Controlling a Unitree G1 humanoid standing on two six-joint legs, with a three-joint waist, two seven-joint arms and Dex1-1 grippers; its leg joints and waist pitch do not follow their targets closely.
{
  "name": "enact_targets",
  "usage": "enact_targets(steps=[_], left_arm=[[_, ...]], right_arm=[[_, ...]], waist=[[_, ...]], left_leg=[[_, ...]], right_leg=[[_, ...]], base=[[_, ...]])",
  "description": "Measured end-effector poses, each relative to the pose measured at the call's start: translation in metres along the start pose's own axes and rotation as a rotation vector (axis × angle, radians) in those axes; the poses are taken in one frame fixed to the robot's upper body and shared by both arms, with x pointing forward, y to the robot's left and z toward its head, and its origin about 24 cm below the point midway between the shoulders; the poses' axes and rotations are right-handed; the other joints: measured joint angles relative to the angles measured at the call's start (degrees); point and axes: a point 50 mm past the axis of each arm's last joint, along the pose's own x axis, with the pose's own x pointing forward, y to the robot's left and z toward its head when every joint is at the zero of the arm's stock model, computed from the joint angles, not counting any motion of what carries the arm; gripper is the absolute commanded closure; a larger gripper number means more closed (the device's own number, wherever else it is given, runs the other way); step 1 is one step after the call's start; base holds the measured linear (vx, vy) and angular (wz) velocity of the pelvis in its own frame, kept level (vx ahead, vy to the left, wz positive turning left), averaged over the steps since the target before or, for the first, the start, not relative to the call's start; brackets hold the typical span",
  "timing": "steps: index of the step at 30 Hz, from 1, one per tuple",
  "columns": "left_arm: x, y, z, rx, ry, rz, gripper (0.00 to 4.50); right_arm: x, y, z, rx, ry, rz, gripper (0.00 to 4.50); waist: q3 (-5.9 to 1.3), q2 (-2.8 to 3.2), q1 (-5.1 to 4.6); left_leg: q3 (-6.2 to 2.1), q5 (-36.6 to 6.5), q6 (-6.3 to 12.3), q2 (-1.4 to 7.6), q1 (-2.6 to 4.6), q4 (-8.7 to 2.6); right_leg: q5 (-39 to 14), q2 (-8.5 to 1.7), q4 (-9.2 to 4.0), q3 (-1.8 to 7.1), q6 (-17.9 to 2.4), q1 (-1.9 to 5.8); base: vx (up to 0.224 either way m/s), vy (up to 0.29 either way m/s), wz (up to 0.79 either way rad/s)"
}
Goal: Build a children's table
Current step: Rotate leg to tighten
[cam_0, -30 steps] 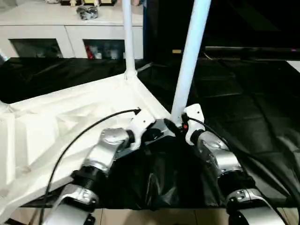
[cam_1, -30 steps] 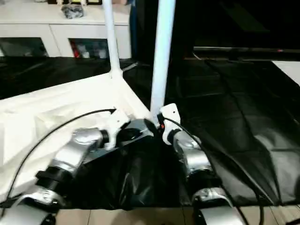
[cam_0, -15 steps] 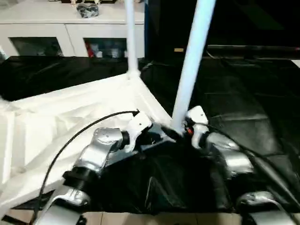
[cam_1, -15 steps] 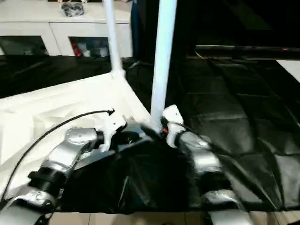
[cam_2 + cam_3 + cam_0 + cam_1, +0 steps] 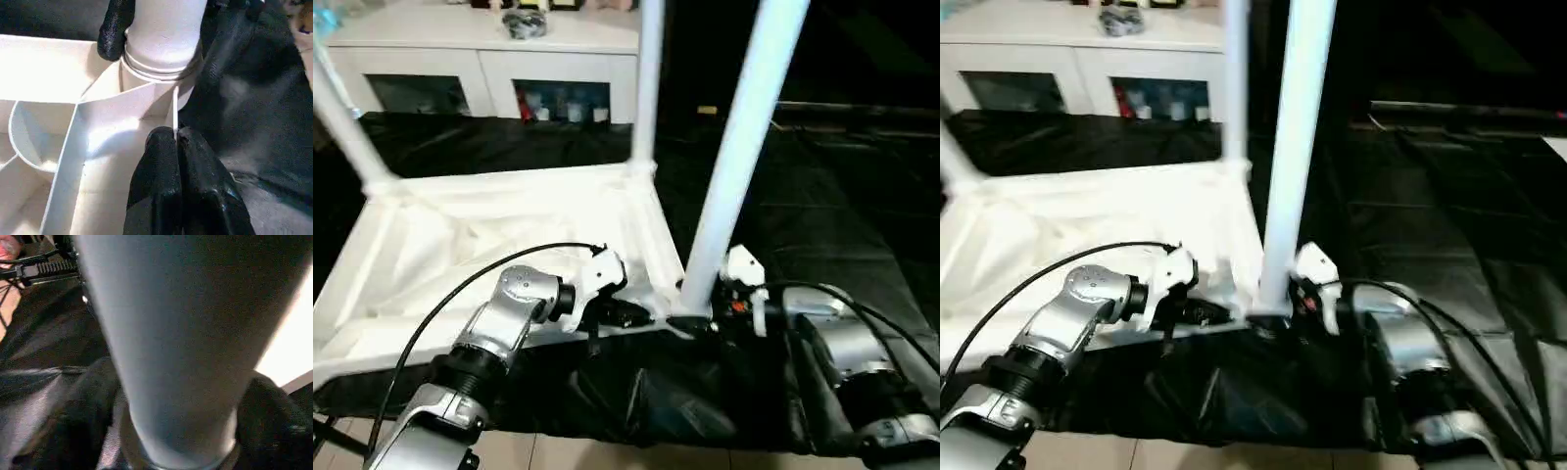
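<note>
An indoor lab-like workroom: a large work table (image 5: 862,225) draped in black cloth, with a white glass-door cabinet (image 5: 489,73) behind it holding small items.

Tabletop (image 5: 499,230) smooth white plastic; table cover (image 5: 822,206) probably glossy black sheeting.

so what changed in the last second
The tabletop has swung round with its legs, so its far edge now runs roughly parallel to the cabinet. Unchanged: the left hand still pinches the tabletop's edge, and the right hand still grips the near leg at its base.
</note>
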Motion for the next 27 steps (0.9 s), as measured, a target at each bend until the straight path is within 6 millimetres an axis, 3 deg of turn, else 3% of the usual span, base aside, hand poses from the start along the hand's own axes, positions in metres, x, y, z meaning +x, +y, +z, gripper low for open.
enact_targets(steps=[8,17,21,27], left_arm=[[0.0,0.0,0.0,-0.001,0.001,-0.008,4.5],[-0.001,0.001,-0.002,-0.024,-0.015,0.031,4.5],[0.002,0.005,-0.002,-0.03,-0.023,0.129,4.5],[0.02,0.012,0.005,-0.073,-0.05,0.358,4.5]], right_arm=[[0.0,0.001,0.0,0.011,0.005,0.001,1.78],[0.006,0.0,0.0,0.032,-0.031,-0.062,1.85],[0.018,-0.006,-0.001,0.092,-0.094,-0.218,1.88],[0.051,-0.024,0.009,0.202,-0.168,-0.623,1.89]], waist=[[-0.05,0.08,0.15],[-0.05,0.07,0.02],[-0.02,0.03,-0.83],[-0.04,0.08,-2.91]], left_leg=[[0.0,0.0,0.0,0.0,0.0,-0.01],[0.0,0.0,0.0,-0.01,-0.02,-0.01],[-0.01,0.0,0.0,-0.02,-0.02,-0.03],[-0.18,0.0,0.0,-0.08,-0.04,0.06]], right_leg=[[-0.03,0.0,0.01,-0.01,0.06,0.0],[-0.04,0.0,0.0,-0.01,0.06,-0.04],[-0.06,0.0,-0.05,-0.01,0.09,-0.02],[-0.08,-0.03,-0.27,-0.27,0.13,-0.1]], base=[[0.0,0.0,0.0],[0.0,0.0,0.0],[0.0,0.0,0.0],[0.0,0.0,0.0]])
